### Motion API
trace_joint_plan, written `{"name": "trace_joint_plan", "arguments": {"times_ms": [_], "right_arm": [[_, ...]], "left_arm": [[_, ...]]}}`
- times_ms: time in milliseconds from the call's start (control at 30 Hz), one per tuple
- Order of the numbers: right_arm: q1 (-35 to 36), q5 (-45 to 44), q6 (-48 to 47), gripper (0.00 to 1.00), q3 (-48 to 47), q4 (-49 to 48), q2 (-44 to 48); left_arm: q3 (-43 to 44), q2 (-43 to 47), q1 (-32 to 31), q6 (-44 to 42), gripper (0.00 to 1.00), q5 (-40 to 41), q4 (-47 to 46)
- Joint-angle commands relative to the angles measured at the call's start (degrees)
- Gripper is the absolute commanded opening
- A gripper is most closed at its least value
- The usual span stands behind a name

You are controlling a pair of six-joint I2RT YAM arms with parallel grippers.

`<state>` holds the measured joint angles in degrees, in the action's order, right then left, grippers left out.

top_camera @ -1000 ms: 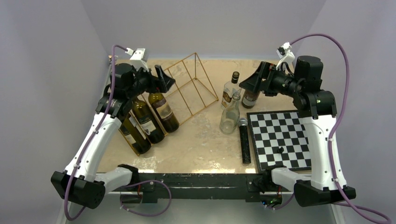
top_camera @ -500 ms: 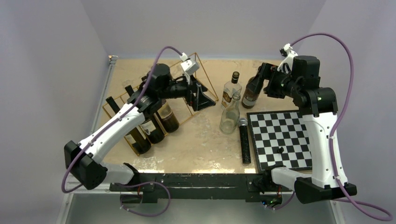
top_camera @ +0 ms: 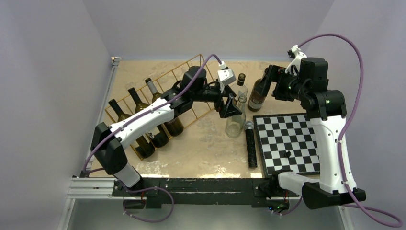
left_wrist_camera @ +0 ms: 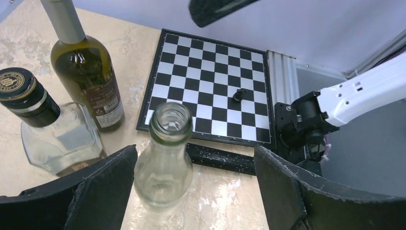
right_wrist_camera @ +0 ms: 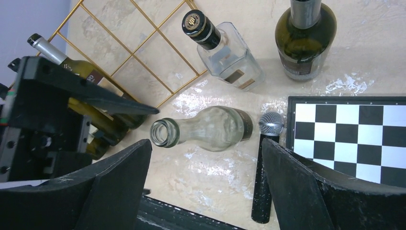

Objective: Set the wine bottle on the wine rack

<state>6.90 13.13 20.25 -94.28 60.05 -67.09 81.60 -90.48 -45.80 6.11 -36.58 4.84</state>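
With three dark bottles (top_camera: 173, 125) lying in the wine rack (top_camera: 165, 74) and others standing off it, step: reach for the next bottle; nothing lifted yet.
Left claw (top_camera: 231, 109): jaws wide apart, nothing held. It is hung just past the rack's right end, over the clear bottle (left_wrist_camera: 165, 158), whose open mouth is seen between the fingers in the left wrist view.
Right claw (right_wrist_camera: 207, 143): jaws wide apart, nothing held. It is raised well right of the rack, near the green wine bottle (right_wrist_camera: 305, 38); contact cannot be told.
Task bottle: judged to be the clear bottle, upright on the bench (top_camera: 206, 143) just off the rack's right end. The green wine bottle, upright further from the rack, is the other candidate.
Next move: left claw to be moved forward round the neck and closed. Bottle then to be tipped flat and laid in a free slot in the rack's right half, neck pointed like the racked three.
Rack: thin gold wire, slanted frame, parallel dividers.
Clear bottle: smooth glass, looks empty, round body, narrow neck, no cap; likely slippery.
Green wine bottle: dark glass, paper label, grey capsule.
Square bottle (right_wrist_camera: 225, 52): clear, flat-sided, black cap; between rack and green bottle.
Bench: mottled beige, stone-like, glossy patches.
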Motion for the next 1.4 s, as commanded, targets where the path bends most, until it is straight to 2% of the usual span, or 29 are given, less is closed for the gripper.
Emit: {"name": "trace_joint_plan", "arguments": {"times_ms": [0,133,233,367,533,667,733,767,1067,1200,1367], "right_arm": [[0.04,1.67,-1.14,0.90,-2.40,0.03,0.56],[-0.01,2.52,-1.35,0.90,-4.27,1.07,-0.68],[0.00,2.85,-1.44,0.90,-5.61,1.88,-1.71],[0.01,3.76,-1.01,0.90,-6.62,2.58,-2.67],[0.04,3.80,-0.61,0.90,-6.11,2.44,-2.46],[0.00,3.56,-0.34,0.90,-5.50,2.29,-2.09],[0.04,3.48,-0.22,0.90,-5.17,2.18,-1.87],[0.04,3.42,-0.21,0.90,-5.00,2.11,-1.80],[0.03,3.46,0.55,0.90,-4.61,1.42,-1.68],[0.03,3.48,0.71,0.90,-5.84,1.83,-2.43],[0.00,3.90,1.56,0.90,-7.33,1.66,-3.04]], "left_arm": [[5.35,-4.52,-0.61,-3.35,0.94,-1.80,-3.25],[5.98,-7.16,-0.76,-3.51,0.93,-2.44,-3.87],[7.15,-9.09,-0.87,-2.68,0.88,-2.25,-3.83],[7.60,-10.96,-1.21,-2.01,0.74,-1.90,-3.61],[7.13,-11.30,-1.48,-1.93,0.48,-0.66,-3.68],[6.65,-10.84,-1.48,-2.31,0.22,0.70,-3.36],[6.41,-10.33,-1.48,-2.38,0.05,1.82,-3.33],[6.27,-9.98,-1.48,-2.46,0.00,2.49,-3.22],[6.03,-6.03,-1.45,-2.96,0.00,6.75,-1.67],[10.90,-6.29,-1.41,-1.80,0.00,7.33,3.86],[11.31,-3.54,-1.32,-0.06,0.00,8.94,6.42]]}}
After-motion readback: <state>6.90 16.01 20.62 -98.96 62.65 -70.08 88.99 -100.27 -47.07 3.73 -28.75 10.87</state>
